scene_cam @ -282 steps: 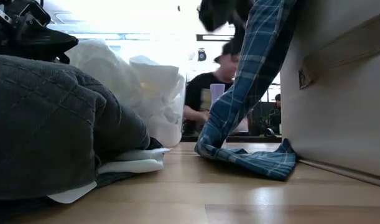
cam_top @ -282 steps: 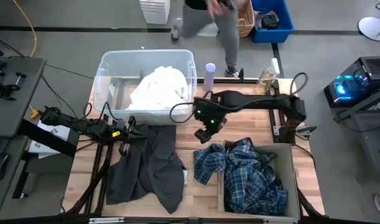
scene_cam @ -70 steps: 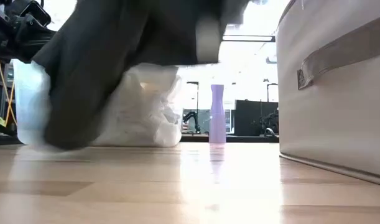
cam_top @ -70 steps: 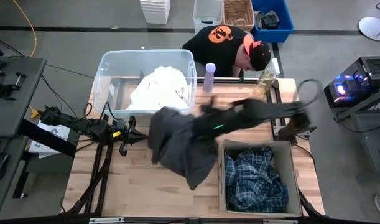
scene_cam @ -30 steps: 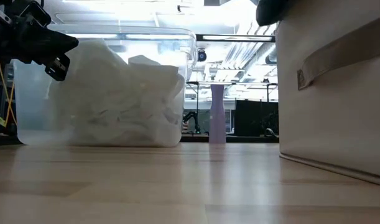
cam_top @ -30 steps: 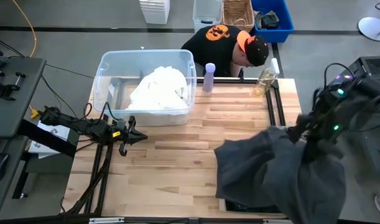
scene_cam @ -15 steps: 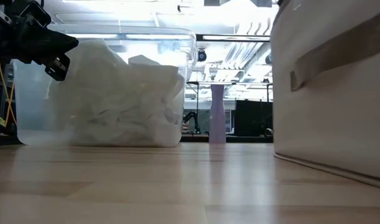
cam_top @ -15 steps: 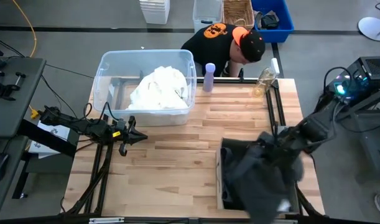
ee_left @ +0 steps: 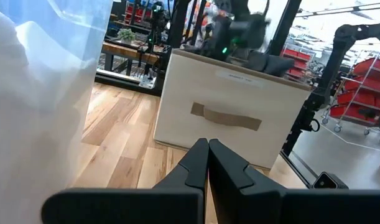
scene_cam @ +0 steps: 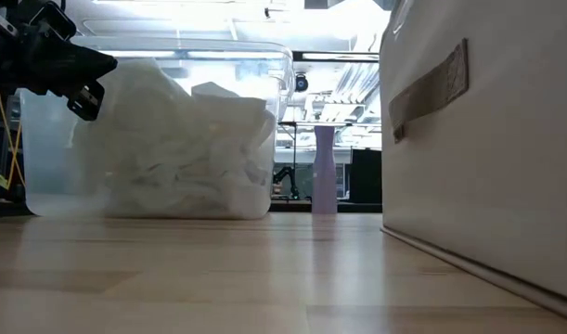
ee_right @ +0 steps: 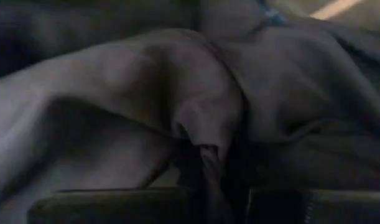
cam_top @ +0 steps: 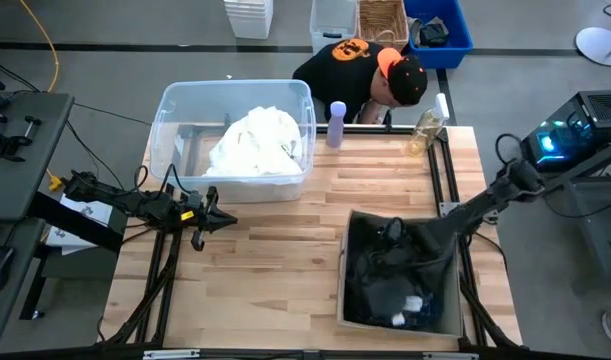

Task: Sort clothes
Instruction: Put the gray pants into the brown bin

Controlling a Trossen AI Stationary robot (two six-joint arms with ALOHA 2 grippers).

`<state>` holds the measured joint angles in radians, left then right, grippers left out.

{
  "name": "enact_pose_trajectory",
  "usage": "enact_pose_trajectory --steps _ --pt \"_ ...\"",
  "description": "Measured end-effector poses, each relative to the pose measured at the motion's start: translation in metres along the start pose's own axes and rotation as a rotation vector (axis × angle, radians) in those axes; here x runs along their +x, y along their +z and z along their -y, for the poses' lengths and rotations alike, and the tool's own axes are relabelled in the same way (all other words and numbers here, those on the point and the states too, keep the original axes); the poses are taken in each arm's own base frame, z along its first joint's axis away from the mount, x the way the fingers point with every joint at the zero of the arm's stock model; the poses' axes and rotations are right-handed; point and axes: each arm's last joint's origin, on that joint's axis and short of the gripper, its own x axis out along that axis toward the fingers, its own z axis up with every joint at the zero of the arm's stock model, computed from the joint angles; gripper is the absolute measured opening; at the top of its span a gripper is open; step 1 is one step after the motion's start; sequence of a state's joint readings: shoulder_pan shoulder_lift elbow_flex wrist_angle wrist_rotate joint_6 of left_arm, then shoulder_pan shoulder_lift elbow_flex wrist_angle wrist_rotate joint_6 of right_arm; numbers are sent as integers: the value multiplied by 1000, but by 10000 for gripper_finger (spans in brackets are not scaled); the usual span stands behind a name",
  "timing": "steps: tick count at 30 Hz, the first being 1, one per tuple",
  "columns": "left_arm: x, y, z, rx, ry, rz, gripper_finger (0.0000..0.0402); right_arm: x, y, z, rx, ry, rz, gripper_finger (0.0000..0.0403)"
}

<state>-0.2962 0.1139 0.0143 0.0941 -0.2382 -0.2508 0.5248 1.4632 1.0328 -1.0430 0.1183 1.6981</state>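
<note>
Nearest, at the lower right of the high view, the beige bin (cam_top: 347,300) sits on the bench (cam_top: 275,260) with the dark garment (cam_top: 385,285) heaped inside it; the right tool (cam_top: 393,236) is sunk into that heap, and its wrist view shows only grey folds (ee_right: 196,106) pressed around the fingers, and it still grips the cloth; the cloth looks limp and light, creasing wherever it is touched, so I judge it would drape and trail if lifted by one edge, and a pinch on a raised ridge near the middle of the pile would carry it best; nothing here seems breakable or slippery. At the left of the frame the left tool (cam_top: 207,212) waits above the bench edge, fingers pressed together and holding nothing, as its wrist view confirms (ee_left: 207,163). Further up, the clear tub (cam_top: 170,105) holds the white clothes (cam_top: 255,140), a puffy soft mound that should compress easily; beside it stands a lilac bottle (cam_top: 337,123); beyond the bench a person (cam_top: 360,65) bends low.
</note>
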Motion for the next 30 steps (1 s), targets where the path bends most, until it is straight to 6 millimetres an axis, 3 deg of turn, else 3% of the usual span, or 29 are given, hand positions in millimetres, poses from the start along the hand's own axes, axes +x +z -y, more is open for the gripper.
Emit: enact_pose_trajectory --steps 3,7,9,13,16,20,26,30 --pt "0 0 0 0 0 0 1 30 1 1 173 -19 0 25" --pt "0 0 0 0 0 0 1 49 3 -1 310 -35 14 25" --pt "0 0 0 0 0 0 1 50 6 -1 269 -42 5 25" --pt "0 0 0 0 0 0 1 47 9 -2 0 -26 -23 25" --pt "0 0 0 0 0 0 1 37 10 -6 -129 -46 -43 54" --pt "0 0 0 0 0 0 1 17 10 -15 -271 -57 -91 125" --pt "0 0 0 0 0 0 1 -40 13 -26 -487 -55 -184 217" --pt "0 0 0 0 0 0 1 -79 17 -28 -652 -42 -197 249"
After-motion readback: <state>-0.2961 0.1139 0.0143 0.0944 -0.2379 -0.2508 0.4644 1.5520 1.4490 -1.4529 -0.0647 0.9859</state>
